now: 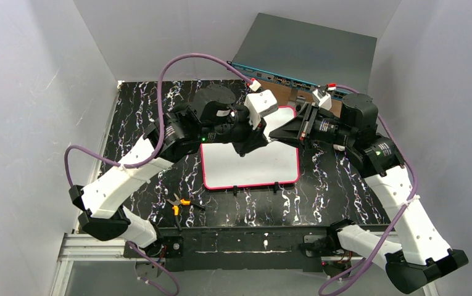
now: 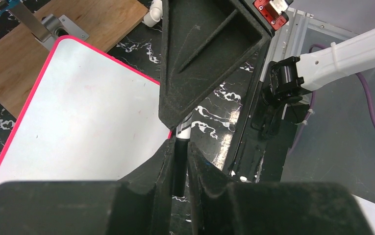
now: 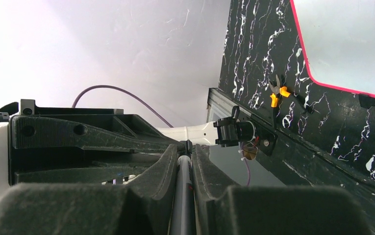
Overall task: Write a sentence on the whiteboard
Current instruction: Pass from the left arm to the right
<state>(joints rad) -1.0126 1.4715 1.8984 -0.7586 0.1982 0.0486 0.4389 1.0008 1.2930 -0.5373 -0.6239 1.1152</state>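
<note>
A robotics lab cell: plain grey-white panel walls [image 1: 36, 92] box in a black marble-patterned surface [image 1: 134, 111] on aluminium extrusion rails [image 1: 91, 246].

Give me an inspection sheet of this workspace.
Surface: black, white-veined marbled table.
Job's things: whiteboard lies flat, no writing seen; marker held between the hands.
Clutter: orange-handled pliers near the front edge; grey switch box and wooden board behind.
Hands: left hand opening and right hand shut on the marker, facing each other.
Cables: purple cables loop from both arms.
Surroundings: plain pale walls around.
</note>
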